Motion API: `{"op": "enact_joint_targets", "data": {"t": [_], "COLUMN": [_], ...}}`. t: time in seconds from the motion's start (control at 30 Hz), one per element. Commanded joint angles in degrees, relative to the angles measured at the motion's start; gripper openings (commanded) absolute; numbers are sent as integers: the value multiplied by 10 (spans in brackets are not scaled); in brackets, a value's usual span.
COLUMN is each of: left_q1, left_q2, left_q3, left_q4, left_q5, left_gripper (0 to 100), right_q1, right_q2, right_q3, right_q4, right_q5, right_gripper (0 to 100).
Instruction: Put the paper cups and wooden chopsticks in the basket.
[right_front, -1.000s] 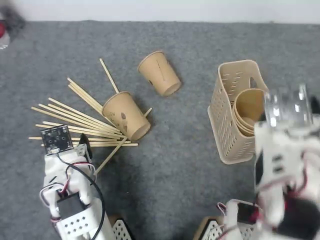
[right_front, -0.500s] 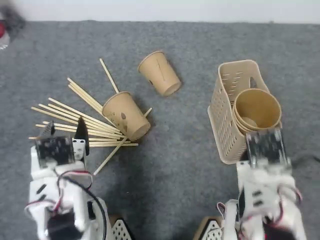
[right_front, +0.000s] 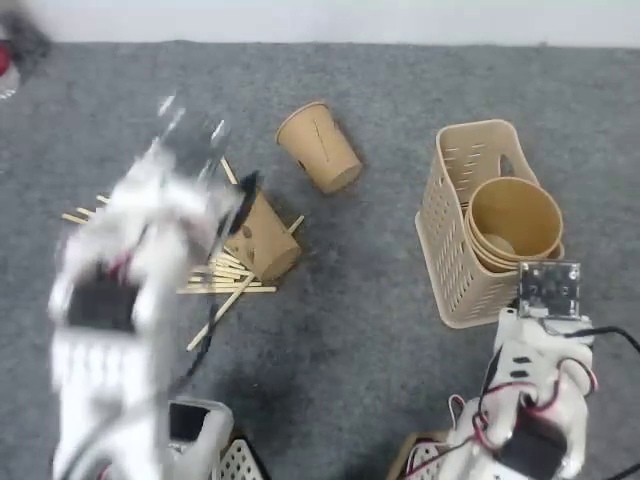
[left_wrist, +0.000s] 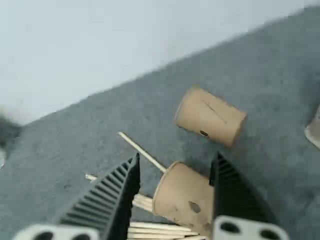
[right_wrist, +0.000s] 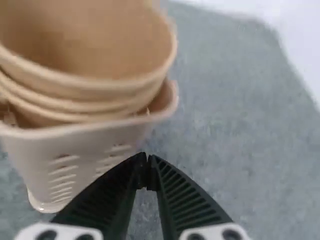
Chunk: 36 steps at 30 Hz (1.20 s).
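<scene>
The left pincer hangs open above the grey table, its two black jaws set wide apart and holding nothing. Seen from the left wrist view, the gap between the jaws frames the near cup, a paper cup lying on its side. That near cup rests on top of the wooden chopsticks, which lie spread in a loose fan on the table, well apart from the basket. One stick juts out past the cup toward the back wall.

A second paper cup, the far cup, also lies on its side on the table. It sits beyond the near cup and apart from it, between the sticks and the basket.

The cream slatted basket stands on the right side of the table, with a stack of nested cups sitting inside it, at the end nearer the arms. The right pincer is closed on nothing, its tips pressed together, low and just beside the basket's wall, below the rims of the nested cups.
</scene>
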Motion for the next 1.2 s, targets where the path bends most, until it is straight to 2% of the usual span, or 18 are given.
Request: {"op": "enact_joint_targets", "data": {"t": [0.0, 0.1, 0.2, 0.4, 0.53, 0.6, 0.9, 1.03, 1.17], "left_q1": [12, -11, -53, -76, -72, -68, -19, 13, 23], "left_q2": [301, 442, 559, 792, 946, 1015, 1258, 1317, 1321], "left_q3": [-211, -342, -465, -611, -696, -751, -1056, -1120, -1128], "left_q4": [-14, -37, -69, -202, -334, -375, -371, -371, -353], "left_q5": [-42, -37, 4, 24, 25, 25, 25, 25, 24], "left_gripper": [224, 222, 209, 55, 28, 27, 28, 29, 29], "right_q1": [51, 107, 146, 131, 102, 93, 73, 69, 67], "right_q2": [-2, -2, -2, -2, -2, -2, -2, -2, -2], "right_q3": [39, 82, 108, 119, 132, 133, 134, 139, 140], "right_q4": [-41, -95, -138, -145, -145, -145, -144, -144, -143], "right_q5": [-32, -91, -143, -159, -157, -157, -156, -156, -156], "right_gripper": [6, 6, 6, 6, 6, 6, 6, 6, 6]}}
